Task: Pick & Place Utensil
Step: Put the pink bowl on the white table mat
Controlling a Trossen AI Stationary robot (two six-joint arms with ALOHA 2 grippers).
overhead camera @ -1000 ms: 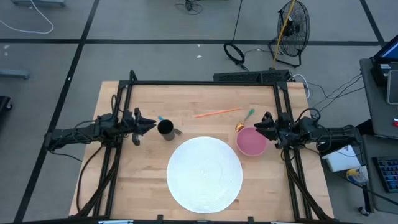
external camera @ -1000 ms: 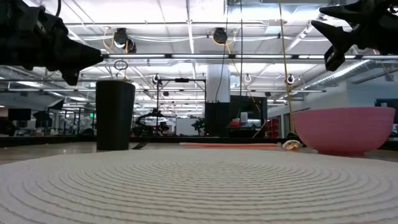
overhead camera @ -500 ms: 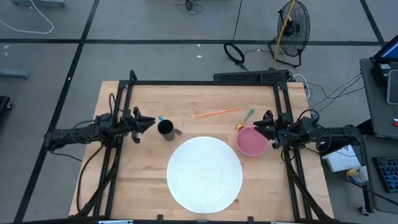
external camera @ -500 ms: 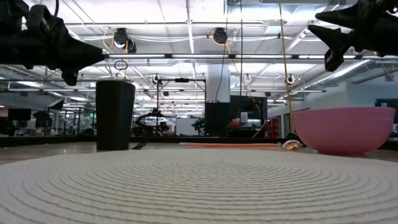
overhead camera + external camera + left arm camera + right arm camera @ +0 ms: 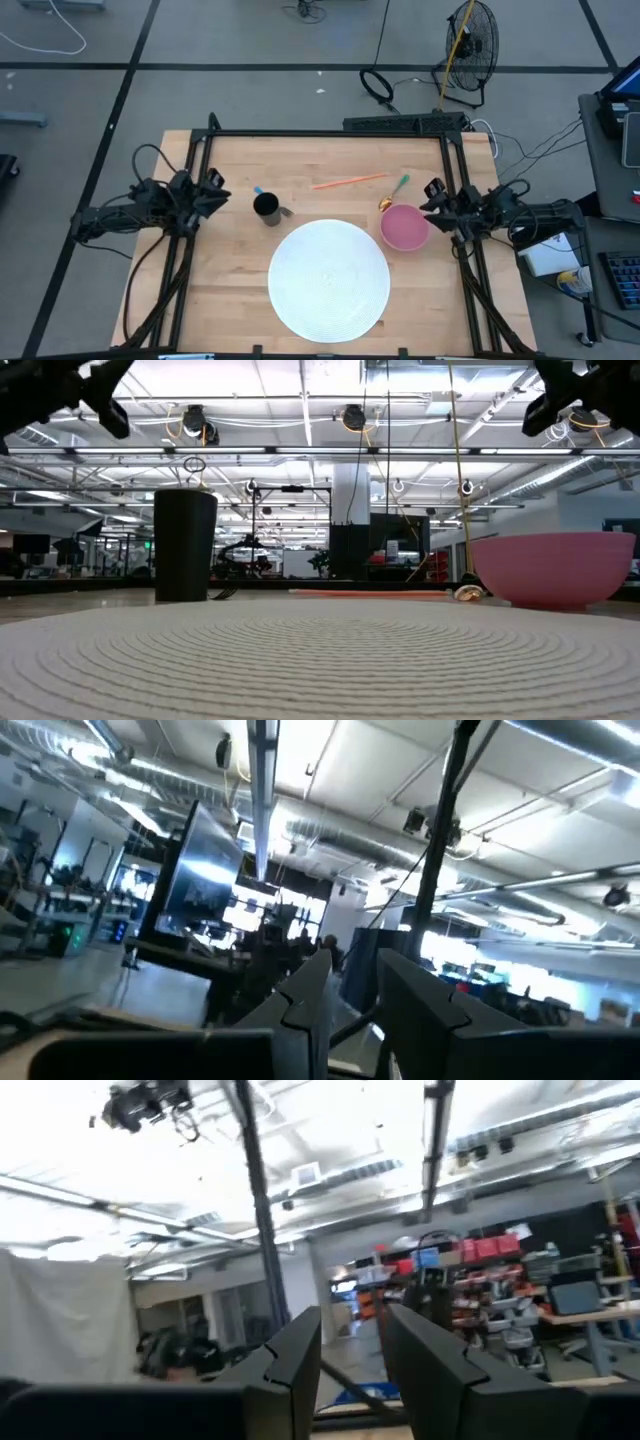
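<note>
A: Left gripper (image 5: 213,186)?
B: At the table's (image 5: 220,290) left edge, raised, well apart from the cup (image 5: 266,207). Fingers (image 5: 300,1010) parted by a narrow gap, nothing between them.

A: Right gripper (image 5: 432,197)?
B: At the right edge, just beside the pink bowl (image 5: 404,227), above table height. Fingers (image 5: 290,1360) likewise a narrow gap apart, empty.

A: Utensils?
B: Spoon (image 5: 393,193) with teal handle lying on the wood, gold end touching or almost touching the bowl's far rim. Orange stick (image 5: 349,182) flat on the table, farther back, between cup and spoon. Something teal (image 5: 258,190) poking out beside the cup; can't tell what.

A: Middle of the table?
B: Round white mat (image 5: 329,278), bare, near the front edge. Cup to its back left, bowl to its back right.

A: From table height?
B: Cup (image 5: 185,545) upright on the left, bowl (image 5: 553,568) on the right, stick (image 5: 370,594) a thin line between.
</note>
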